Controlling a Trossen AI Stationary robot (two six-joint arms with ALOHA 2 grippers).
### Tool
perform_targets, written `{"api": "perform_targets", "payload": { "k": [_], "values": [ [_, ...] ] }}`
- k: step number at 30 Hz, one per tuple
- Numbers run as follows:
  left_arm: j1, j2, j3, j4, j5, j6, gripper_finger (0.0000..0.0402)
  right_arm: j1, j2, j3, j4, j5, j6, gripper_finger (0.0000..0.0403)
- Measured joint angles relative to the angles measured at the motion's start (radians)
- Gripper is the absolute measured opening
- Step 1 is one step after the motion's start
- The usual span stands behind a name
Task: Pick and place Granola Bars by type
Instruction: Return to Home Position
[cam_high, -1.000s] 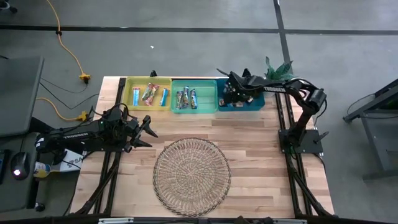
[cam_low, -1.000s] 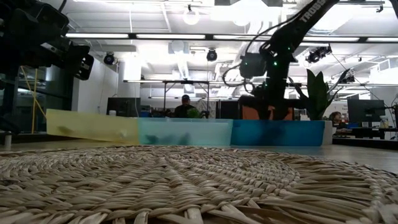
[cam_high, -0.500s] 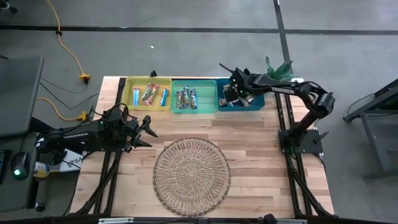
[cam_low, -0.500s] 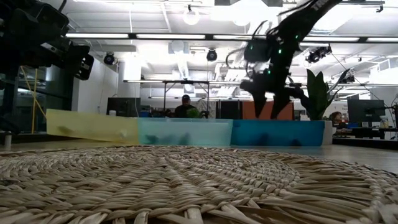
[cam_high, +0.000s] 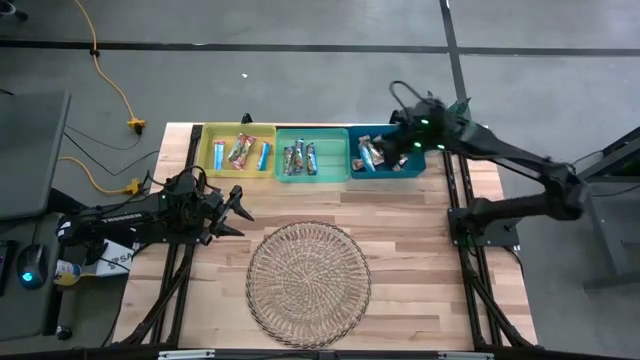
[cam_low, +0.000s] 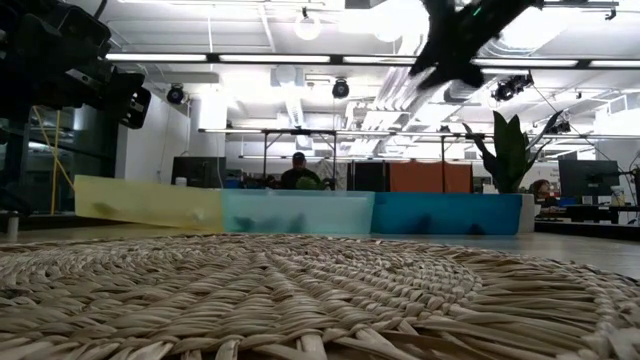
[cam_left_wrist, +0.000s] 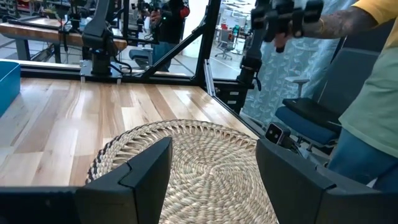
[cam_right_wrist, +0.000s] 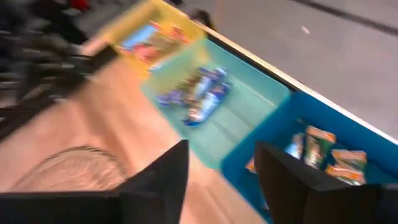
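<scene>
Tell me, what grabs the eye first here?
A yellow bin, a green bin and a blue bin line the table's far edge, each holding shiny wrapped granola bars. A big round wicker plate lies in front of them. The right gripper hangs open above the blue bin; the left gripper waits open left of the plate.

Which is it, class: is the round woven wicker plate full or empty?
Empty. The high view shows only bare weave on the round woven wicker plate; the wrapped granola bars lie in the coloured rectangular bins.

The black jointed left arm (cam_high: 120, 222) carries white lettering; the left hand (cam_left_wrist: 212, 146) has broad angular fingers (cam_left_wrist: 146, 171).
</scene>
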Motion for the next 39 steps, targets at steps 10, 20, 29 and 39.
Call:
{"api": "perform_targets", "payload": {
  "k": [10, 20, 29, 39],
  "values": [
    [0.0, 0.0, 0.0, 0.0, 0.0, 0.0, 0.023, 0.136, -0.371, -0.089, -0.015, -0.065, -0.017, 0.0008],
    [0.0, 0.0, 0.0, 0.0, 0.0, 0.0, 0.023, 0.307, -0.575, -0.258, 0.062, -0.182, 0.08, 0.0001],
    [0.0, 0.0, 0.0, 0.0, 0.0, 0.0, 0.023, 0.479, -0.747, -0.491, 0.268, -0.109, 0.103, 0.0],
    [0.0, 0.0, 0.0, 0.0, 0.0, 0.0, 0.023, 0.533, -0.88, -0.618, 0.379, 0.0, -0.073, 0.0]
  ]
}}
